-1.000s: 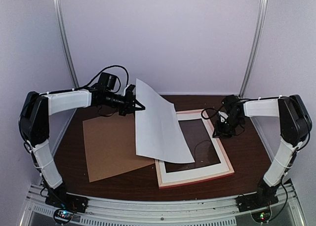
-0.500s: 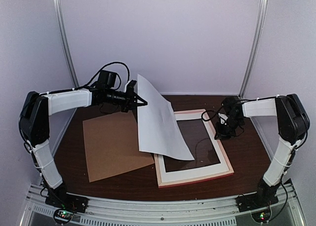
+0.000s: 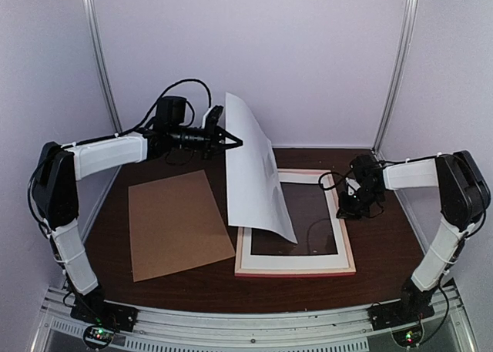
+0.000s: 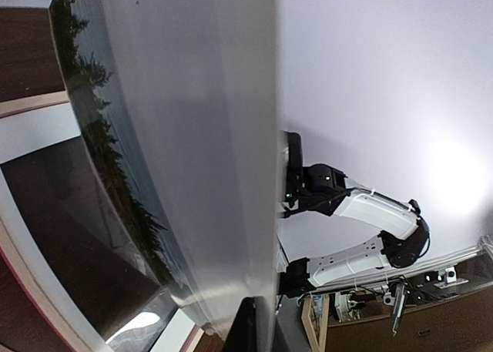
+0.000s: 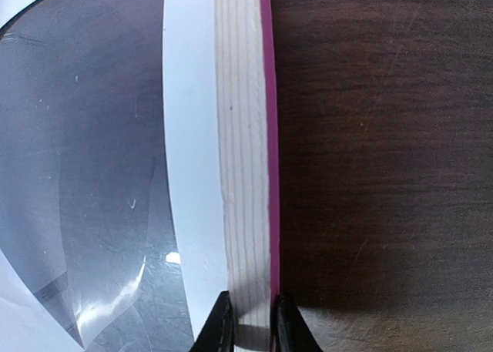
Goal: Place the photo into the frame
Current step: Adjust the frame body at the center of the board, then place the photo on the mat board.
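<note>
The photo [image 3: 258, 175] hangs nearly upright over the left part of the frame, its white back toward the top camera. My left gripper [image 3: 231, 140] is shut on its upper left edge. In the left wrist view the photo's [image 4: 177, 136] tree-print side faces down-left, with one dark finger [image 4: 243, 329] pressed against its edge. The frame [image 3: 296, 271] lies flat, back side up, with pink rails. My right gripper [image 3: 344, 209] is at its right rail. In the right wrist view the fingertips [image 5: 223, 325] straddle the pale wood rail [image 5: 243, 175], and the gripper [image 5: 250, 325] is shut on it.
A white mat border [image 3: 254, 261] lies inside the frame, round dark glass [image 5: 77, 136]. A plain brown backing board [image 3: 177, 221] lies flat on the dark table to the frame's left. Grey walls and two metal posts enclose the back.
The left gripper lifted the photo higher and swung it more upright, to the right. The right gripper closed on the frame's right rail. The frame turned square to the table's front edge.
</note>
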{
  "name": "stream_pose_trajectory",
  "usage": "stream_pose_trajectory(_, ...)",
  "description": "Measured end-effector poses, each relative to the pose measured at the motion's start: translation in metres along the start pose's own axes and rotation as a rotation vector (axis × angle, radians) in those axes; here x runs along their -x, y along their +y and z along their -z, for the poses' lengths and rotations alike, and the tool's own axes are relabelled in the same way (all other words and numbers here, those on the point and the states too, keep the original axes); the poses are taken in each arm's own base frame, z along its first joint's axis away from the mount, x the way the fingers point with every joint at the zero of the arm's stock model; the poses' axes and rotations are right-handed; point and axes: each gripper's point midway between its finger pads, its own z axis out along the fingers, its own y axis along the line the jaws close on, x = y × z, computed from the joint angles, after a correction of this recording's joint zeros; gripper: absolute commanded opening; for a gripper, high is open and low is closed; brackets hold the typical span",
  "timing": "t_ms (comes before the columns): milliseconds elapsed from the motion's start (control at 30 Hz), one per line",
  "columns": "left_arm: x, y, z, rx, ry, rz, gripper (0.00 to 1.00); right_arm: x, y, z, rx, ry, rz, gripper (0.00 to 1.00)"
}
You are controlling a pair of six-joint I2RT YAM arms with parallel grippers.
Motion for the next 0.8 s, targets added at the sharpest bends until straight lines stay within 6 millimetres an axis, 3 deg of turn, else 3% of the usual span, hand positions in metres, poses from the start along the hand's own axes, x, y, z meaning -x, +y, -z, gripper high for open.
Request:
stream_pose_trajectory(133,0.002,-0.028,-0.015,-0.071,0.017,-0.044,0.00,-0.005,-0.002,0.002,0.005,0.008,-0.028,0.41)
stream_pose_trajectory(233,0.001,-0.050,-0.030,-0.131,0.042,-0.071,0.00,-0.006,-0.004,0.007,0.008,0.016,-0.041,0.49)
stream_pose_trajectory(400,-0.009,-0.084,-0.055,-0.223,0.093,-0.103,0.00,0.009,-0.010,0.030,0.015,-0.021,-0.072,0.54)
stream_pose_trajectory(500,-0.014,-0.105,-0.068,-0.285,0.118,-0.115,0.00,0.033,-0.020,0.058,0.017,-0.096,-0.094,0.55)
stream_pose_trajectory(633,-0.017,-0.132,-0.081,-0.394,0.131,-0.107,0.00,0.060,-0.046,0.099,0.003,-0.208,-0.144,0.55)
stream_pose_trajectory(733,-0.016,-0.147,-0.088,-0.494,0.134,-0.080,0.00,0.066,-0.069,0.119,-0.021,-0.256,-0.186,0.55)
stream_pose_trajectory(800,-0.016,-0.148,-0.092,-0.537,0.140,-0.045,0.00,0.067,-0.082,0.129,-0.038,-0.270,-0.214,0.55)
